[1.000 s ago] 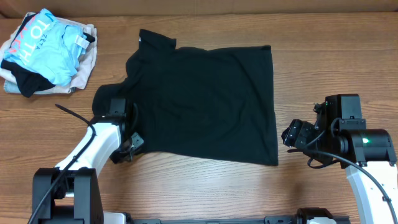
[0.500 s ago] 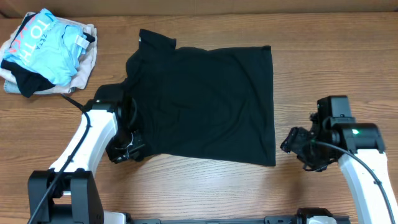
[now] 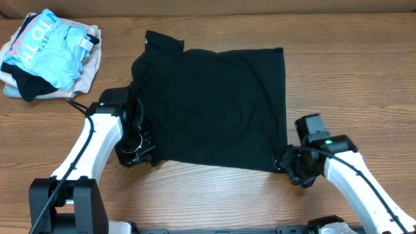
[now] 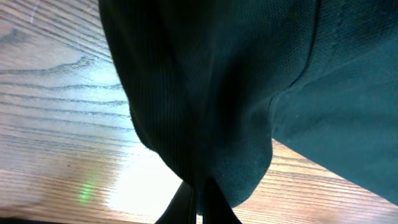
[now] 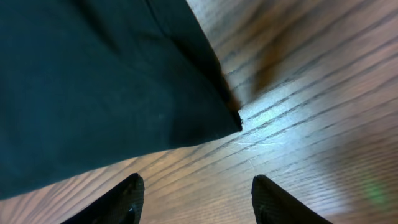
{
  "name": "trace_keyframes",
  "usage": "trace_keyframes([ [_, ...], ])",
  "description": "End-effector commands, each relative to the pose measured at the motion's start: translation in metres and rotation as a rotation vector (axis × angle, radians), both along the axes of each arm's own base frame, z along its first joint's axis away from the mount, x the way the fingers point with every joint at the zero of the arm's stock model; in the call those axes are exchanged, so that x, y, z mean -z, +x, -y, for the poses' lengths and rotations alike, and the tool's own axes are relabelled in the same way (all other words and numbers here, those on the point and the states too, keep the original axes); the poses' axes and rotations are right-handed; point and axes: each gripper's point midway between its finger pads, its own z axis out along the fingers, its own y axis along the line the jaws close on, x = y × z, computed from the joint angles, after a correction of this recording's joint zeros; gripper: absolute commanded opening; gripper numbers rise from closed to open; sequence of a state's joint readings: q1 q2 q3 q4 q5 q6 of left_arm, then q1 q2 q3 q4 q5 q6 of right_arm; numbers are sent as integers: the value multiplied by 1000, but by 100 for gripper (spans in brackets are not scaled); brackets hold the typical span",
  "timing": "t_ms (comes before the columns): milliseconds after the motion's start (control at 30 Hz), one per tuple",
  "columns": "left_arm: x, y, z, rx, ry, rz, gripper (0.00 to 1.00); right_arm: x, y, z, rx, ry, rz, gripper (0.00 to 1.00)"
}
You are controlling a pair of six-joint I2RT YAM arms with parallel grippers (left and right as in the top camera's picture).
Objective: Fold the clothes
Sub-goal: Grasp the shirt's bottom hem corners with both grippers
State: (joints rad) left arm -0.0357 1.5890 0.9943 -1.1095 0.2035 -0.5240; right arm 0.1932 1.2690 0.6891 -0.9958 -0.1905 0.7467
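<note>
The black short-sleeved shirt (image 3: 214, 104) lies spread flat on the wooden table, collar at the back left. My left gripper (image 3: 144, 153) is shut on the shirt's front left corner; in the left wrist view the black cloth (image 4: 224, 93) hangs bunched between the closed fingers (image 4: 200, 208). My right gripper (image 3: 286, 166) is open and empty, just at the shirt's front right corner. In the right wrist view that corner (image 5: 233, 121) lies on the wood just ahead of the spread fingers (image 5: 196, 199).
A pile of other garments, light blue (image 3: 49, 45) on beige (image 3: 88, 62), sits at the back left corner of the table (image 3: 351, 71).
My right arm has swung left and forward, bringing its gripper to the shirt's front right corner. My left gripper has shifted slightly right, still on the front left corner.
</note>
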Motion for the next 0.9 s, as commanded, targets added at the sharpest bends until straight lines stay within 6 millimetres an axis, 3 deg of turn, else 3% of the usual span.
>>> trace_keyframes([
  [0, -4, 9, 4, -22, -20, 24, 4, 13, -7, 2, 78, -63, -16, 59],
  [267, -23, 28, -2, -44, 30, 77, 4, 22, -1, 3, 61, -119, 9, 57],
  [533, -62, 53, -12, -38, 101, 162, 4, 43, -1, 7, 48, -159, -51, 56],
  [667, -79, 63, -9, -29, 103, 201, 4, 47, -1, 6, 44, -163, -62, 50],
  [733, -85, 66, -6, -21, 104, 215, 4, 47, -1, 7, 44, -163, -64, 39],
  [767, -87, 67, -6, -15, 109, 222, 4, 46, 0, 7, 44, -164, -64, 28],
  [800, -90, 68, -6, -10, 119, 227, 4, 45, 0, 6, 40, -164, -64, 11],
  [833, -92, 69, -6, -6, 127, 230, 4, 43, 0, 6, 40, -165, -69, 4],
  [867, -96, 69, -7, -2, 142, 233, 4, 41, 0, 6, 40, -165, -68, 4],
])
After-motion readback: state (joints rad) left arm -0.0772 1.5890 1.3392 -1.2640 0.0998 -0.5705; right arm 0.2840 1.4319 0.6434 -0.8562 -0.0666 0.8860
